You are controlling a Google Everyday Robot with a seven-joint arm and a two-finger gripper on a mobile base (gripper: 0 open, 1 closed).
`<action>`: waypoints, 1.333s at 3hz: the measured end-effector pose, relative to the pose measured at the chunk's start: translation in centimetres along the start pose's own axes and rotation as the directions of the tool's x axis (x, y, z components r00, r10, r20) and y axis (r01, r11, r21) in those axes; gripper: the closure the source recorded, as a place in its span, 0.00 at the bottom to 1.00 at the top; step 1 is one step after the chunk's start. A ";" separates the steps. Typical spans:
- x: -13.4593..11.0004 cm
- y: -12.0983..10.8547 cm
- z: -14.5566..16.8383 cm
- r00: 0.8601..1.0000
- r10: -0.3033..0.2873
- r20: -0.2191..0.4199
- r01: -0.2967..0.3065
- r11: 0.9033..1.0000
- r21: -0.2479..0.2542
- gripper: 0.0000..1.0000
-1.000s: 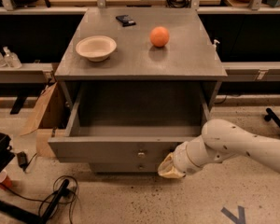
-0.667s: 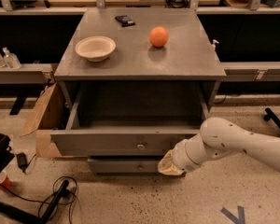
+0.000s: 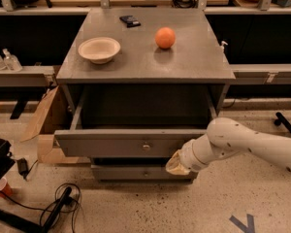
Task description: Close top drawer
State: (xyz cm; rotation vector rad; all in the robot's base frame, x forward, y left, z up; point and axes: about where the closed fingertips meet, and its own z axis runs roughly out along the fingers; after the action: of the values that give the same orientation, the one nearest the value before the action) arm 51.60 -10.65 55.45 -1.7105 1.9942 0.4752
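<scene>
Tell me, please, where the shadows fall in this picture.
Camera view: the open top drawer is dark inside, shaded by the cabinet top; the orange casts a soft shadow toward the camera; the gripper, by the drawer front's lower right edge, is evenly lit.

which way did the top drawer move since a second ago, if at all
Yes: the top drawer slid inward, its front now nearer the cabinet top; the end effector sits at its lower right.
</scene>
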 end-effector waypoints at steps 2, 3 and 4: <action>2.9 -4.1 -3.9 0.996 0.081 -0.042 -0.075 0.990 0.120 1.00; 3.5 -5.7 -7.0 0.993 0.100 -0.058 -0.088 0.979 0.186 1.00; 3.5 -6.5 -8.6 0.993 0.104 -0.062 -0.088 0.972 0.219 1.00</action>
State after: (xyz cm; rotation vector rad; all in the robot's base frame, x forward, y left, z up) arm 56.58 -19.22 60.92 -1.5240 2.1022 0.2207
